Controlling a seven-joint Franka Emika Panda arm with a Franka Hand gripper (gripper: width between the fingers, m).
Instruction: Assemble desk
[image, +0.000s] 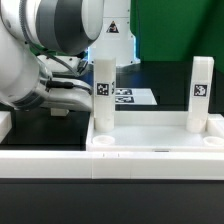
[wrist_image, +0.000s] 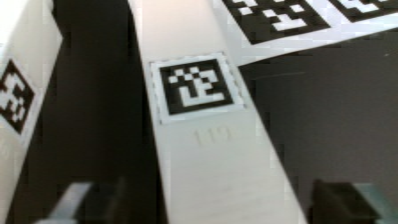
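Desk top (image: 150, 140) sits lower centre-right in the exterior frame, with two legs upright in it: left leg (image: 103, 95) at frame centre, right leg (image: 201, 92) near the right edge. Gripper (wrist_image: 214, 205) jaws apart, straddling a loose leg lying left of the desk top, a gap on each side. Marker board (image: 132, 98) behind, rail (image: 50, 166) in front.

Wrist view was kinda useless for my pincer (wrist_image: 210, 205): the fingers (wrist_image: 80, 205) were just dark blurry blobs either side of the leg (wrist_image: 199, 150), so I couldn't tell if they touched it. The leg's ends ran out of frame. Same for the second leg (wrist_image: 15, 95), half its tag gone, and the marker board (wrist_image: 311, 20). In the exterior view my arm (image: 40, 40) got chopped by the edge, my fingertips didn't show, and the top (image: 150, 145) ran off the exterior view's right.
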